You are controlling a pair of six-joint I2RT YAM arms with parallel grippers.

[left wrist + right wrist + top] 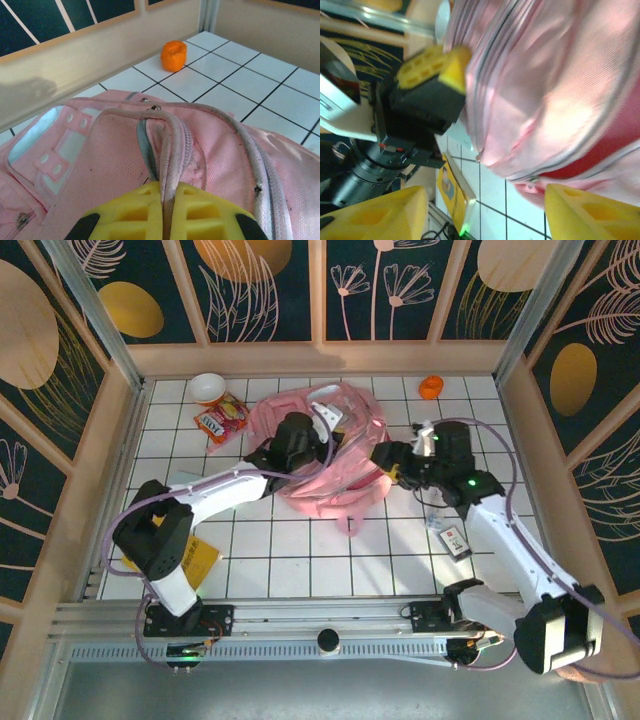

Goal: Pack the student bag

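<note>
Bag [345, 465] slumps near the orange cup [430, 387]: soft, light and floppy, I judge. My left gripper [162, 210] pinches its zippered edge, the surest hold; my right gripper [482, 215] gapes beside the fabric.

Bright even light, soft shadows on white tiled table [300, 560], heavy motion blur over soft pink fabric backpack [545, 75] in right wrist view, left wrist view sharp

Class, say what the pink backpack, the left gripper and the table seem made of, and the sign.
The backpack looks like soft matte woven fabric: fine mesh weave, limp folds. The left gripper, yellow and matte with moulded cells, is probably plastic. The table shows white, slightly glossy squares with dark lines: tile or tiled print.
</note>
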